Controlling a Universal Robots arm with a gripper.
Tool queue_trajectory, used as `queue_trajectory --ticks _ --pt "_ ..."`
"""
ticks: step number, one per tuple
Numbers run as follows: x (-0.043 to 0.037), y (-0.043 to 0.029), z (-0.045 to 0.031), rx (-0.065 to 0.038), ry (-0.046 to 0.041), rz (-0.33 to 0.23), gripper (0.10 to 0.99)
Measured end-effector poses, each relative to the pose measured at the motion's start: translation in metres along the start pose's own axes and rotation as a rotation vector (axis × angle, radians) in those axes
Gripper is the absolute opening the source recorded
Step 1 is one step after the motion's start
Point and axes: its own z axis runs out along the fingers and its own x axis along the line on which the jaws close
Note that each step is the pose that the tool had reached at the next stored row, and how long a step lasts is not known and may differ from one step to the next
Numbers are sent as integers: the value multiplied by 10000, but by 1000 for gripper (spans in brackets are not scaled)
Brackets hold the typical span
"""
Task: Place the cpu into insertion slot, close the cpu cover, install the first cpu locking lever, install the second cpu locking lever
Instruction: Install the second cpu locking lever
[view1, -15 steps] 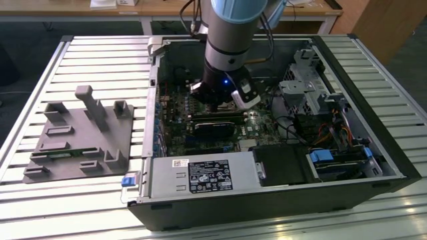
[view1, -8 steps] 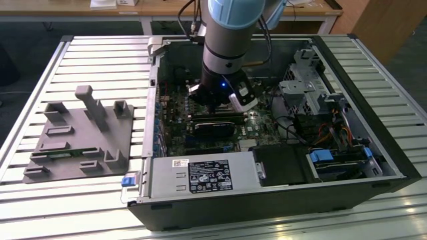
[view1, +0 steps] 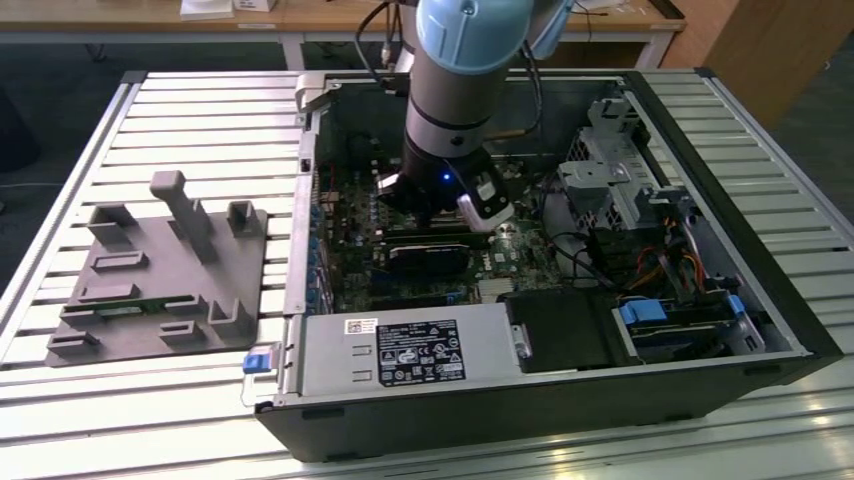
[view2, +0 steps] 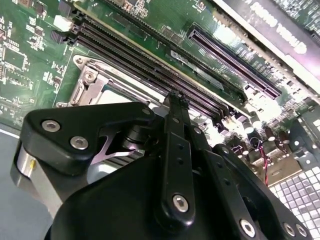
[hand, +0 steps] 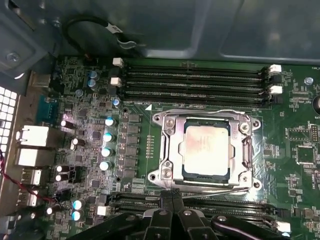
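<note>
The cpu (hand: 206, 149), a silvery square chip, lies flat in the insertion slot, whose dark edge (hand: 183, 171) shows around it. The cpu cover (hand: 169, 145), a silvery frame, lies flat over the chip's border. A thin metal locking lever (hand: 215, 189) runs along the socket edge nearest my fingers. My gripper (hand: 172, 196) is shut, fingers pressed together, with the tips right at that lever; whether they touch it I cannot tell. In the second wrist view the shut gripper (view2: 174, 101) stands beside the socket frame (view2: 92, 82). In the exterior view the gripper (view1: 435, 215) reaches down into the open computer case.
Memory slots (hand: 192, 79) run along the far side of the socket, and more lie beside my fingers (hand: 235, 205). Capacitors (hand: 107, 142) stand near the socket. A long black block (view1: 430, 260), a power supply (view1: 400, 352) and a drive cage (view1: 607, 175) crowd the case. A grey fixture (view1: 160, 270) sits on the slatted table.
</note>
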Motion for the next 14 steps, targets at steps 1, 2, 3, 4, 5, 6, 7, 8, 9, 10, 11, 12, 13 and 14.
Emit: queue_trajectory --ticks 1,2,3,4,5,6,7,8,9,10,11,12,13,14 --pt "1 -18 -3 -66 -2 -4 106" --pt "2 -36 -7 -118 -5 -7 106" --pt "3 -51 -10 -139 -7 -8 106" --pt "6 -64 -13 -154 -5 -8 106" --pt "10 -76 -15 -187 -7 -10 106" --pt "19 -86 -17 -228 -10 -12 106" --pt "28 -92 -17 -251 -14 -13 106" --pt "36 -94 -16 -254 -18 -15 106" --pt "43 -95 -13 -263 -19 -16 106" --pt "43 -96 -8 -282 -21 -18 106" --pt "43 -98 -1 -309 -21 -20 106" --pt "44 -100 8 -348 -23 -21 106" --pt "46 -102 18 -386 -24 -24 106" --pt "48 -104 27 -419 -26 -26 106"
